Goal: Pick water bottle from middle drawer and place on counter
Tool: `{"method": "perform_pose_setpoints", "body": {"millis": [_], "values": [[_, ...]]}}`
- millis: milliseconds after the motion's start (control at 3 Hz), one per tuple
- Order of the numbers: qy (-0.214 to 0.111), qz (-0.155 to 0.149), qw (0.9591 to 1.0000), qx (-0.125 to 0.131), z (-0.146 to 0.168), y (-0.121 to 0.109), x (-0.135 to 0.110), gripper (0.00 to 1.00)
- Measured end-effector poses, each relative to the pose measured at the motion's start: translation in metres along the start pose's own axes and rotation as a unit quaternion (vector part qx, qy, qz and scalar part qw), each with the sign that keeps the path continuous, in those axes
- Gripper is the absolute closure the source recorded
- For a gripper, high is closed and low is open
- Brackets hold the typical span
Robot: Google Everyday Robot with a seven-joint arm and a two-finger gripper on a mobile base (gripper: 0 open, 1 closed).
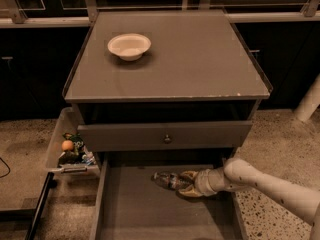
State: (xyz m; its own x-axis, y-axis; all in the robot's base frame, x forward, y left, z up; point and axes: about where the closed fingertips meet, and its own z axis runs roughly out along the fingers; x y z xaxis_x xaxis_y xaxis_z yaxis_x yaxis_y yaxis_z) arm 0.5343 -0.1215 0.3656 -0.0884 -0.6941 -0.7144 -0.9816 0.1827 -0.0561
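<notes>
Water bottle (167, 180) is seen lying on its side on the middle drawer (135, 209) floor, near the back. End effector (189, 184) is located inside the drawer, at the bottle's end nearer the arm. It is clamped on the bottle. White bowl (129, 46) is set on the worktop (200, 59).

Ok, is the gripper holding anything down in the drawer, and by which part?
Yes, the water bottle. The gripper is at the end of the water bottle nearest the arm; the bottle lies in the middle drawer, and is held by that end.
</notes>
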Motion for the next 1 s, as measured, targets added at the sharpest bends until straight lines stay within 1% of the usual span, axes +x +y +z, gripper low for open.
{"method": "perform_pose_setpoints", "body": {"millis": [333, 667, 1000], "values": [[-0.004, -0.004, 1.0000, -0.002, -0.009, 0.007, -0.003, 1.00], [-0.023, -0.019, 0.9996, -0.001, -0.037, 0.017, -0.017, 1.00], [-0.043, -0.042, 0.9982, 0.003, -0.075, 0.028, -0.036, 1.00]]}}
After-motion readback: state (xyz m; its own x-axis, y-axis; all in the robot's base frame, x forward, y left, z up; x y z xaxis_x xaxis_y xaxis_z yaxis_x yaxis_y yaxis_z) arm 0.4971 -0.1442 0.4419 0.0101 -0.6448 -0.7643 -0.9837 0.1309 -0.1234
